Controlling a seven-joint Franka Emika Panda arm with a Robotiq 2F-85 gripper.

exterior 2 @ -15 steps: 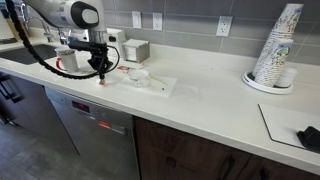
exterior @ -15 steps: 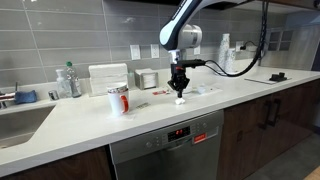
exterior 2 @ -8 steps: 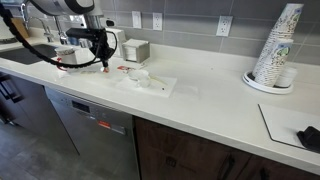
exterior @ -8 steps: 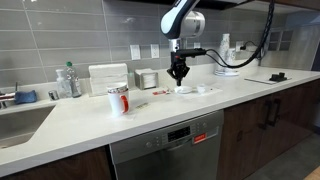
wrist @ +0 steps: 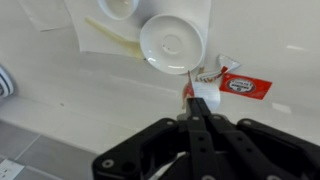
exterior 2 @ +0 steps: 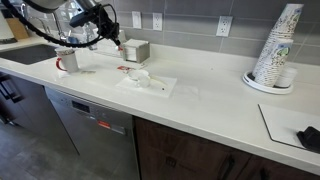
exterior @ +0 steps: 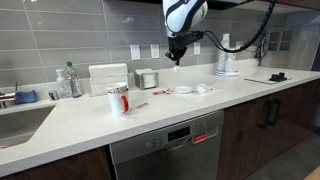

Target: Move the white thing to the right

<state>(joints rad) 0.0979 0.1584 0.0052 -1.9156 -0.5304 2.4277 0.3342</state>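
Observation:
My gripper (exterior: 177, 58) hangs high above the counter, over the white mat (exterior 2: 150, 82); it also shows in an exterior view (exterior 2: 120, 44). In the wrist view its fingers (wrist: 197, 118) are pressed together. A tiny white lumpy thing (wrist: 197, 91) sits pinched at their tips, held in the air. Below it on the counter lie a flat round white dish (wrist: 172, 45), a small white cup (wrist: 118, 8) and a red-and-white packet (wrist: 245, 85).
A red-and-white mug (exterior: 118, 99) stands on the counter toward the sink; it also shows in an exterior view (exterior 2: 68, 60). A stack of paper cups (exterior 2: 275, 50) stands far along the counter. A small box (exterior 2: 136, 50) sits by the tiled wall. A dishwasher (exterior: 168, 148) is below.
The gripper has risen from the counter top to well above it, taking the tiny white thing up with it. The spot on the counter where it lay is now bare.

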